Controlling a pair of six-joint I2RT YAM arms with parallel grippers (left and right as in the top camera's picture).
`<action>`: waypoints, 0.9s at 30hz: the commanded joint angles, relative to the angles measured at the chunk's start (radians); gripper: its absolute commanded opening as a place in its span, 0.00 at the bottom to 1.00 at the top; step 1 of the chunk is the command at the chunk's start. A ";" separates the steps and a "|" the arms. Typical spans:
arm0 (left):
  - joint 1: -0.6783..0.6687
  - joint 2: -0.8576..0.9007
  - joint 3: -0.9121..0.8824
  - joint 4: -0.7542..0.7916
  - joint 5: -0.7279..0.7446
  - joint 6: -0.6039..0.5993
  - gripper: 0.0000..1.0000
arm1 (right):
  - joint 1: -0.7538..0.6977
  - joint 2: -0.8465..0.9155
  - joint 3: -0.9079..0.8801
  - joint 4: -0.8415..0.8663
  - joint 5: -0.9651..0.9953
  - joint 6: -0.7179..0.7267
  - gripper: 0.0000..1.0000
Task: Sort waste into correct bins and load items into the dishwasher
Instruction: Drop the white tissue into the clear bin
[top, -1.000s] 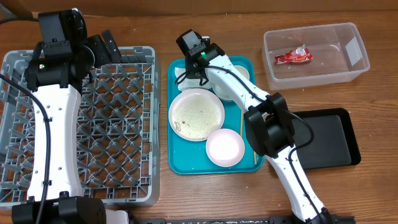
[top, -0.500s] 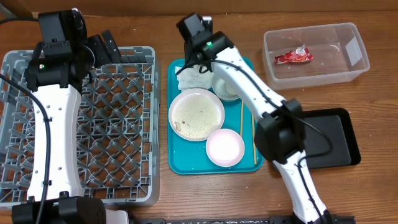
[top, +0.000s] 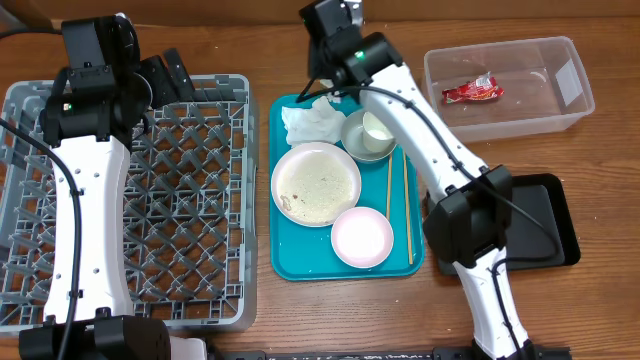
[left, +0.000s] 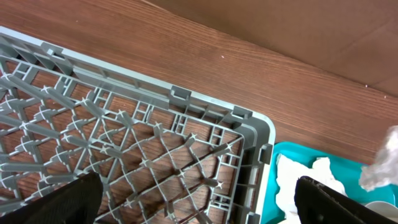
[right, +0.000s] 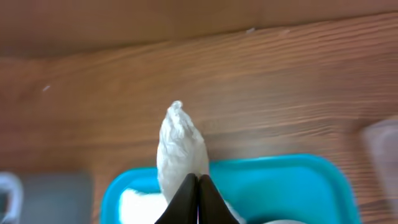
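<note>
My right gripper (right: 199, 182) is shut on a crumpled white napkin (right: 181, 148) and holds it above the far end of the teal tray (right: 280, 180). In the overhead view this gripper (top: 322, 92) hangs over more white napkin (top: 308, 123) lying on the tray. The round plate (top: 316, 183) carries rice-like scraps. A small white-pink bowl (top: 362, 238), a grey bowl (top: 350, 147) with a white cup (top: 376, 130) in it, and chopsticks (top: 408, 215) also lie on the tray. My left gripper (top: 165, 75) is open and empty over the grey dish rack (top: 30, 200), at its far right corner (left: 249, 124).
A clear tub (top: 500, 120) at the far right holds the red-and-white wrapper (top: 472, 91). A shallow black tray (top: 530, 230) lies right of the teal tray (top: 300, 262). The rack fills the left side of the table.
My right gripper has risen and moved back and to the right from the tray's far left corner, lifting a pinched napkin. The left arm has not moved.
</note>
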 joint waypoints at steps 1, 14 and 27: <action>-0.001 -0.002 0.023 0.001 -0.006 -0.013 1.00 | -0.080 -0.120 0.013 0.013 0.116 0.026 0.04; -0.001 -0.002 0.023 0.001 -0.006 -0.013 1.00 | -0.431 -0.129 0.008 -0.111 -0.064 0.191 0.08; -0.001 -0.002 0.023 0.001 -0.006 -0.013 1.00 | -0.500 -0.099 0.003 -0.171 -0.433 0.137 1.00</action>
